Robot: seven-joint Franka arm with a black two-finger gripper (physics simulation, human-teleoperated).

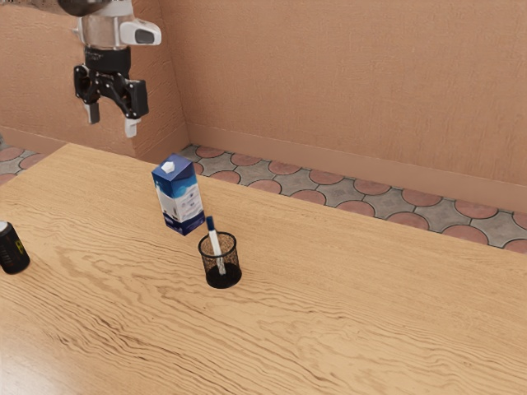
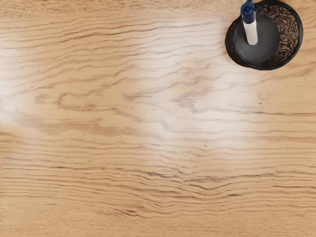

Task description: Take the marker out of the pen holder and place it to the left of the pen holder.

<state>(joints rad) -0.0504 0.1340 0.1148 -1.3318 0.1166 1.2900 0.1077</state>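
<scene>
Marker and jaws are well apart: it stands in the pen holder, lower down and further toward the exterior view's right than I am.

From the exterior view's left, the first thing is a dark can with a yellow marking, upright at the picture's edge. Next comes my gripper, raised above table height, my two fingers spread apart and pointing down, nothing between them. I am gripping nothing.

Then a blue and white carton stands upright on the wooden table, near the pen holder but not touching it. The marker follows, white with a blue upper end that pokes out above the black mesh rim and tilts a little toward the exterior view's left. Its white lower part shows through the mesh, down inside the holder. Beyond the table, patterned floor tiles run along a plain wall.

My wrist view looks down into the holder's round mouth, the marker's blue end at the rim and its white body reaching inward.
</scene>
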